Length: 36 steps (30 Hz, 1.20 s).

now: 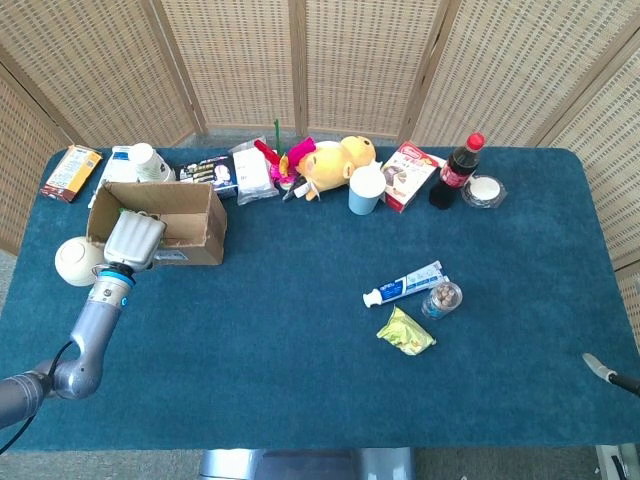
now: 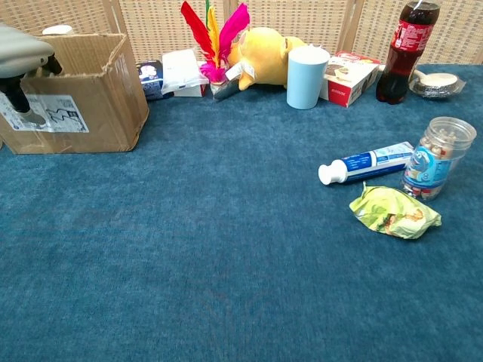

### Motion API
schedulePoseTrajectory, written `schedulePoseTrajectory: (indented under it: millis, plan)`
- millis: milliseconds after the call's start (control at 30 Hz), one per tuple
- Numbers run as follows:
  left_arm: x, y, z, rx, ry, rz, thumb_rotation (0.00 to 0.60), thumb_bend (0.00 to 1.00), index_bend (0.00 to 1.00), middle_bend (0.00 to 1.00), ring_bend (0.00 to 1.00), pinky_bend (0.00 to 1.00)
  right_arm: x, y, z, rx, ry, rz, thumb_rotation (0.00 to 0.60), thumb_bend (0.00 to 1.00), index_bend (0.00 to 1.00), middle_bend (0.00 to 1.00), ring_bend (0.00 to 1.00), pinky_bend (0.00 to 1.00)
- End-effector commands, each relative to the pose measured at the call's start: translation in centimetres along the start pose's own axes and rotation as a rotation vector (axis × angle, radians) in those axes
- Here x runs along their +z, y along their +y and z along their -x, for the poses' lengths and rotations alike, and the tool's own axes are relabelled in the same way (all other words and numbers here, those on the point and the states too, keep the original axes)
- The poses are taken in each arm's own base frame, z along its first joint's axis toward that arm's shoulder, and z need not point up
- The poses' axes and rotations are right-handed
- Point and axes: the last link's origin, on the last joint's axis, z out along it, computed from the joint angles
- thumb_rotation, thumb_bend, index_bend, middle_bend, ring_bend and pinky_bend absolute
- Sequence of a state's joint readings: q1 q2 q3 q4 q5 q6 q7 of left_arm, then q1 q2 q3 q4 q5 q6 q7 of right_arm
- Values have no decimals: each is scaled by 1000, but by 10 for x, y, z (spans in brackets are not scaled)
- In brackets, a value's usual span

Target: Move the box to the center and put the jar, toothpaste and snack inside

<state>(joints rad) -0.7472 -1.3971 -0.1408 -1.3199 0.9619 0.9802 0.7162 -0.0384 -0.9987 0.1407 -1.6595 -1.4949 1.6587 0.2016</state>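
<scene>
The open cardboard box (image 1: pixel 190 215) (image 2: pixel 90 105) stands at the table's far left. My left hand (image 1: pixel 135 238) (image 2: pixel 23 56) grips its near wall, fingers curled over the rim into the box and thumb on the outer face. The toothpaste tube (image 1: pixel 405 284) (image 2: pixel 370 163), the small clear jar (image 1: pixel 441 298) (image 2: pixel 438 157) and the green snack packet (image 1: pixel 405 333) (image 2: pixel 394 213) lie together right of centre. Of my right hand (image 1: pixel 600 368) only a tip shows at the right edge, far from everything.
A white bowl (image 1: pixel 78 261) sits just left of the box. Along the back edge stand a yellow plush toy (image 1: pixel 335 162), a pale blue cup (image 1: pixel 366 189), a cola bottle (image 1: pixel 455 170), cartons and packets. Blue cloth stretches bare between the box and the toothpaste.
</scene>
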Motion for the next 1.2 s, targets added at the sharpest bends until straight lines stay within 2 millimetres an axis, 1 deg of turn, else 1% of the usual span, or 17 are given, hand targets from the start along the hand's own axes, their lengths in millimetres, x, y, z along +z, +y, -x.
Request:
schedulePoseTrajectory:
  millis: [33,200,400,600,767,867,933,1000,1067,1200]
  plan:
    - [0,4,1,25,4,8,600,267,708,681,662,894,0,0,-1,5,2,1,600,0,27,0,0,32]
    - [-3,10,0,89,23,36,600,344,714,700,684,908,0,1,-2,18,0,0,600,0,28,0,0,32]
    - [-8,12,-4,108,65,52,600,426,717,709,690,908,0,2,-3,30,-6,1,600,0,28,0,0,32]
    - [-12,14,-21,84,118,63,600,446,718,710,690,908,0,3,-3,39,-11,4,600,0,27,0,0,33]
    - [-16,24,-42,51,152,74,600,445,716,710,690,908,-1,2,-4,45,-12,3,600,0,28,0,0,32]
    - [-15,37,-57,-30,142,64,600,445,716,709,690,908,-1,2,-5,51,-14,2,600,0,28,0,0,33]
    - [-14,44,-64,-58,137,61,600,445,716,709,690,907,-1,2,-5,56,-13,2,600,0,28,0,0,32]
    - [-12,56,-74,-84,136,63,600,445,716,709,690,907,-1,3,-6,64,-13,4,600,0,27,0,0,32]
    - [-8,80,-90,-118,140,83,600,444,716,708,690,907,-1,5,-7,78,-14,9,600,0,28,0,0,32]
    - [-5,107,-101,-149,108,79,600,438,713,701,689,905,0,8,-9,92,-16,16,600,0,28,0,0,33]
